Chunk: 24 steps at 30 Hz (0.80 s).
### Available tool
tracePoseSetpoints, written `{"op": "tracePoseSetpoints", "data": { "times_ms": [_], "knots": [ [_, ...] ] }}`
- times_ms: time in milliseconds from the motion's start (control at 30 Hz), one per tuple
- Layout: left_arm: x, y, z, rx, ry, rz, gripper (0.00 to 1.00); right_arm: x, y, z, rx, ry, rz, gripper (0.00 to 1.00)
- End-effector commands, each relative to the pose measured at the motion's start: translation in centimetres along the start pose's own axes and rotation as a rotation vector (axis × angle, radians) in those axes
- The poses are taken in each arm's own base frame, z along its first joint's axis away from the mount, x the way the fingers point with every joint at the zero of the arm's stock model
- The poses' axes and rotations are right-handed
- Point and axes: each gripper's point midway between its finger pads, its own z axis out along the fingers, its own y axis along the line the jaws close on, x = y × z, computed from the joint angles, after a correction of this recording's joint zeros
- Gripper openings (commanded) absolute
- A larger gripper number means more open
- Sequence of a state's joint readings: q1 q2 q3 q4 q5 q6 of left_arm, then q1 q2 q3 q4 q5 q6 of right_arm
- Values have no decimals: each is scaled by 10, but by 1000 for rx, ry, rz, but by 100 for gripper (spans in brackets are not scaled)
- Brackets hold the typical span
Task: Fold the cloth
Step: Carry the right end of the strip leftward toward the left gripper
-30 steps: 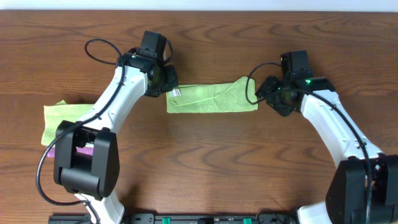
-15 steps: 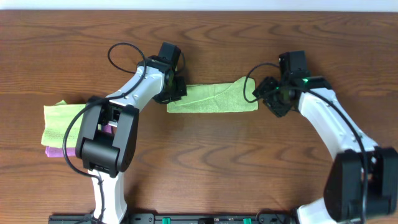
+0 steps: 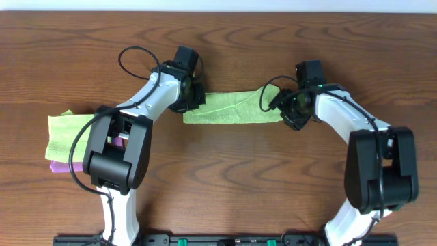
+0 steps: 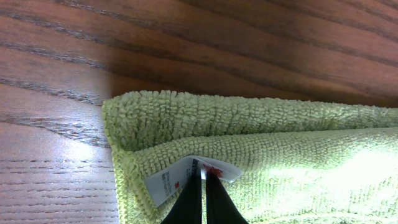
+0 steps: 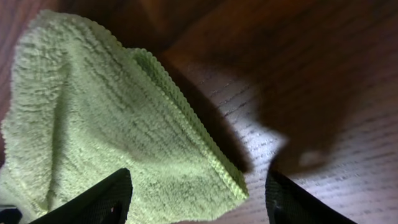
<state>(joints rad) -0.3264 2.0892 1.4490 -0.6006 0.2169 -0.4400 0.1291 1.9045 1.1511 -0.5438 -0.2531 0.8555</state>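
The cloth (image 3: 232, 109) lies as a folded strip a little toward 12 o'clock of the table's (image 3: 218, 184) middle. My left arm bends toward 1 o'clock. The left gripper (image 3: 196, 100) sits at the strip's 9 o'clock end, jaws closed, tips on the white label (image 4: 171, 180); I cannot tell whether they pinch it. My right arm arcs toward 10 o'clock, with the right gripper (image 3: 282, 109) spread wide over the raised 3 o'clock corner.

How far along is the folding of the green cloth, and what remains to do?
Done: the cloth lies doubled into a long strip, and two layers show at its left end. In hand: the left claw, shut, sits on the label there. The right claw, open, straddles the right end and has not gripped it. Left: probably closing on that end and folding the strip across its length.
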Motion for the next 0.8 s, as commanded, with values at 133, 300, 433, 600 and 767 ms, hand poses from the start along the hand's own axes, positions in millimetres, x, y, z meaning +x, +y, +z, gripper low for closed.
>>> {"op": "tracePoseSetpoints", "data": {
  "times_ms": [133, 300, 433, 600, 767],
  "knots": [
    [-7, 1, -3, -10, -21, 12, 6, -2, -1, 15, 2, 18, 15, 63],
    [-6, 1, -3, -10, -19, 12, 6, -1, -4, 26, 9, 34, 21, 39],
    [-5, 2, -3, -15, -15, 11, 6, -3, -1, 27, 0, 19, -1, 8],
    [-2, 9, -3, -49, -5, 8, 6, -4, 3, 26, -17, 21, -45, 1],
    [-1, 9, -3, -50, -3, 8, 6, 3, 15, 26, -65, 46, -115, 1]
  ]
}}
